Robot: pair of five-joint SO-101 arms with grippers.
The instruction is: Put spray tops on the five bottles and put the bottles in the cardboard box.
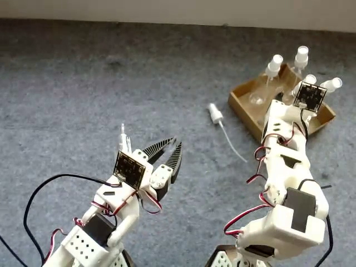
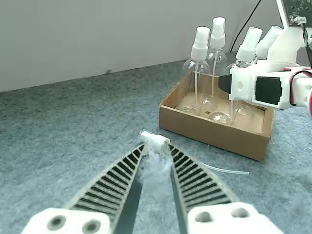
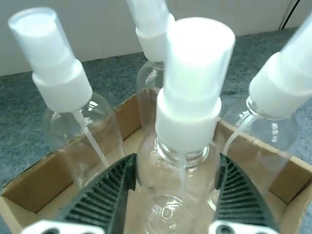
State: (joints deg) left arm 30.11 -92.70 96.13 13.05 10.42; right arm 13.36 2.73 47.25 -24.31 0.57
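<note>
Four capped bottles (image 1: 272, 69) stand in the cardboard box (image 1: 245, 114). The right gripper (image 3: 175, 163) clasps one there and should release gently, rising straight. The left gripper (image 2: 156, 151), jaws shut, faces the spray top (image 2: 155, 141) beside the box.

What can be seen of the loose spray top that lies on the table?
The spray top looks like white plastic: a short round head with a collar and a long, thin, clear tube. It lies on its side on the grey table, on no bottle, between the cardboard box and the shut left end effector, apart from both. Only the table touches it.
</note>
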